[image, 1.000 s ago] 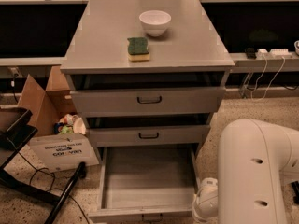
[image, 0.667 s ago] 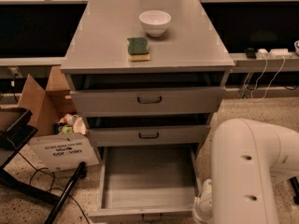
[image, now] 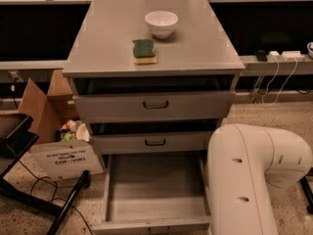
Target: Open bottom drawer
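The bottom drawer (image: 154, 190) sits lowest in the cabinet, under the front edge of the worktop (image: 195, 48), and it is pulled far out toward the camera. Its grey tray is open to view and nothing lies in it. Its slim front panel (image: 156, 224) is at the very bottom of the picture, so the handle there is too cut off to see well.

The arm (image: 244, 180) stands below the front right corner of the worktop, close against the right side of the drawer. The gripper is not in view: it is somewhere lower than or behind the arm, and I cannot tell its state.

I judge that the task is almost or fully done, because the tray shows nearly all of its depth.

About handling: the drawer is sheet metal, stiff and not fragile, and being empty it should be quite light. It should slide only straight out on its rails, so any pull must go straight away from the cabinet, not sideways or upward. The right place to hold is the bar handle in the middle of the front panel. The smooth panel itself would probably be slippery. Near the end of the travel a hard pull may hit the stop.

The bowl (image: 161, 23) and the sponge (image: 144, 51) rest on the worktop and are not concerned.
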Tool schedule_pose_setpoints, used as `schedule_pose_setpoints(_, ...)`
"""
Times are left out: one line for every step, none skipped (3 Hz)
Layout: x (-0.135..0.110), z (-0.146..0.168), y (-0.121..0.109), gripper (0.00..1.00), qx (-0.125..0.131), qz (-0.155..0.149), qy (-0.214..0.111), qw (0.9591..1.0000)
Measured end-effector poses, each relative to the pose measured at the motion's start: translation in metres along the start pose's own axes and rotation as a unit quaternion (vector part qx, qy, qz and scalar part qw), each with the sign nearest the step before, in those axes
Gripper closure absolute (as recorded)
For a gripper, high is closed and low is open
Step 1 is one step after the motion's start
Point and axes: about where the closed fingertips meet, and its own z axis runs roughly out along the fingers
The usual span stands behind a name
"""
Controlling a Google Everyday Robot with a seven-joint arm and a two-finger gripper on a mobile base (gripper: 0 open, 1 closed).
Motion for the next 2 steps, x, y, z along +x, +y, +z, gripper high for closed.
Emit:
schedule_pose_setpoints(0.000, -0.006, 0.001, 0.66, 0.000, 0.000, 0.000, 1.0000)
schedule_pose_setpoints(0.018, -0.010, 0.016, 0.94, -0.012, 0.033, 0.009, 0.9994)
